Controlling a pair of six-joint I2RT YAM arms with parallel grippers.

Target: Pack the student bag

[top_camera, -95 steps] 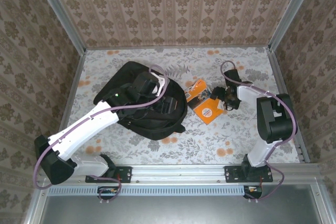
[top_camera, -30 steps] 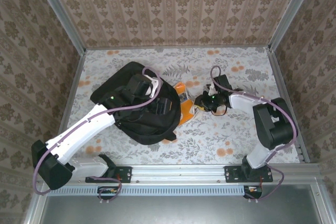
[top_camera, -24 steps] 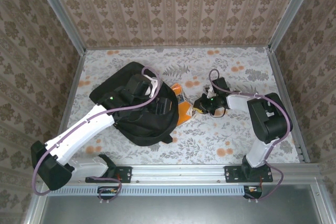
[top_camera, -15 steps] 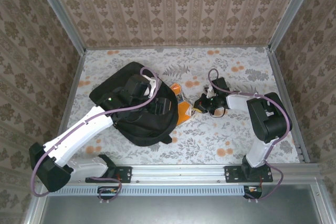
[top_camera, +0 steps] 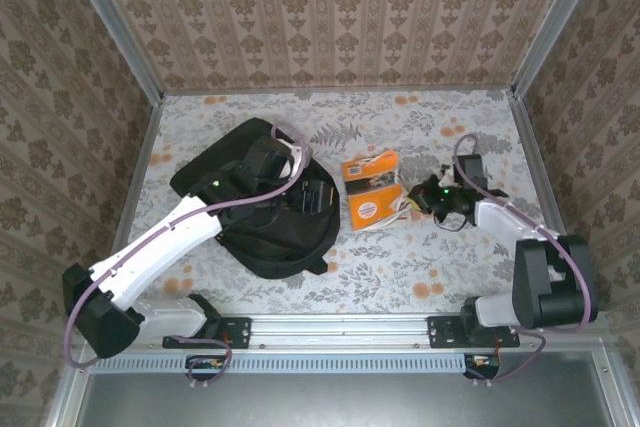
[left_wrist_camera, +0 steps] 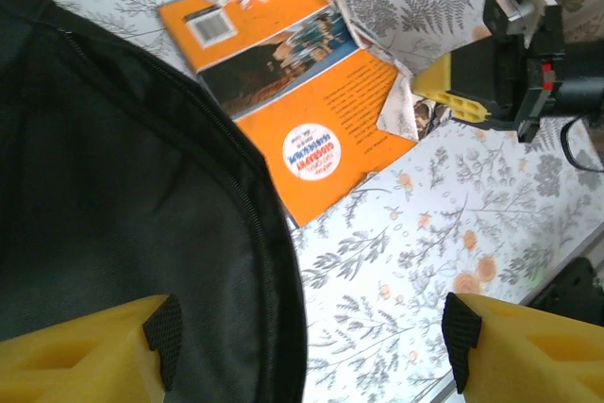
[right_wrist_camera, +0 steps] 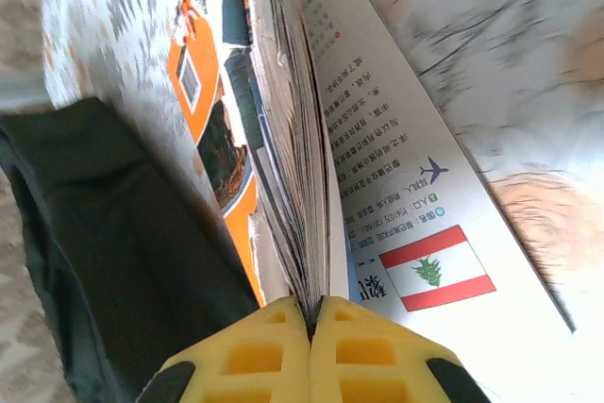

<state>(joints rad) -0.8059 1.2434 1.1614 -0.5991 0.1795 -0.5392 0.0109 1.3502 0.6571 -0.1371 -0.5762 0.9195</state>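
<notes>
Clearly outside the student bag (top_camera: 280, 237), the orange book (top_camera: 370, 199) is pinched by right jaws; left jaws gape.

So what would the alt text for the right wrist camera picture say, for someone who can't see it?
The right gripper, yellow-fingered, is shut on the page edges of an orange book lying on a floral table. The black student bag sits at the lower left.

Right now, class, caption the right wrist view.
Right gripper pinches the page edges of a book, the black student bag lying beside it.
</notes>
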